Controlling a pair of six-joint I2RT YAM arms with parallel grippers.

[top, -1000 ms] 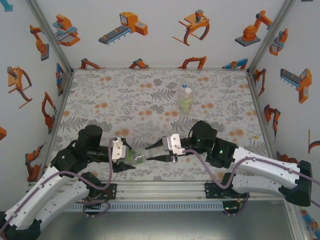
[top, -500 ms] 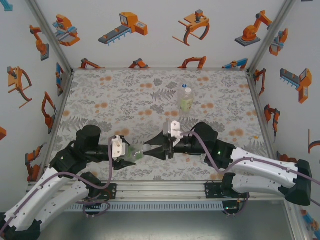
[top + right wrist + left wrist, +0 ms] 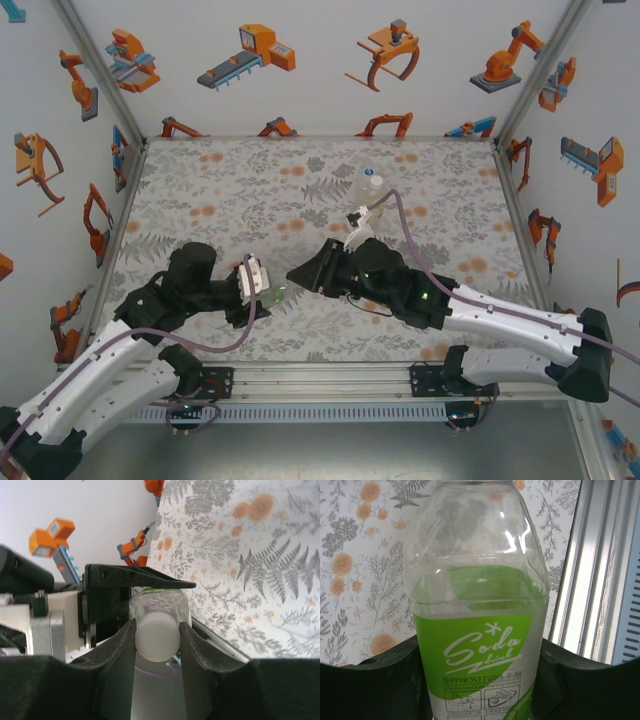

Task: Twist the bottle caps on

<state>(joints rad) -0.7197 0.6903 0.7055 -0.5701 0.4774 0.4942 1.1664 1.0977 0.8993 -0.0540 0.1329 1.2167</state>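
The bottle with the green label [image 3: 480, 630] lies sideways off the table, gripped round its body by my left gripper [image 3: 480, 685], which is shut on it. In the top view this bottle [image 3: 279, 294] points right from the left gripper [image 3: 268, 288] toward my right gripper [image 3: 298, 277]. A white bottle cap [image 3: 157, 640] sits at the bottle's mouth [image 3: 160, 605], pinched between the right gripper's [image 3: 157, 645] two black fingers [image 3: 117, 660]. Whether the cap is threaded on is hidden.
A second clear bottle [image 3: 372, 192] with a pale label stands at the back of the floral table [image 3: 220, 200], partly behind the right wrist's cable. An aluminium rail [image 3: 320, 378] runs along the near edge. Printed walls close in three sides.
The right gripper closed the gap to the bottle's mouth with the cap, then its wrist turned over and the arm swung toward the back. The left gripper shifted slightly toward the back with the bottle.
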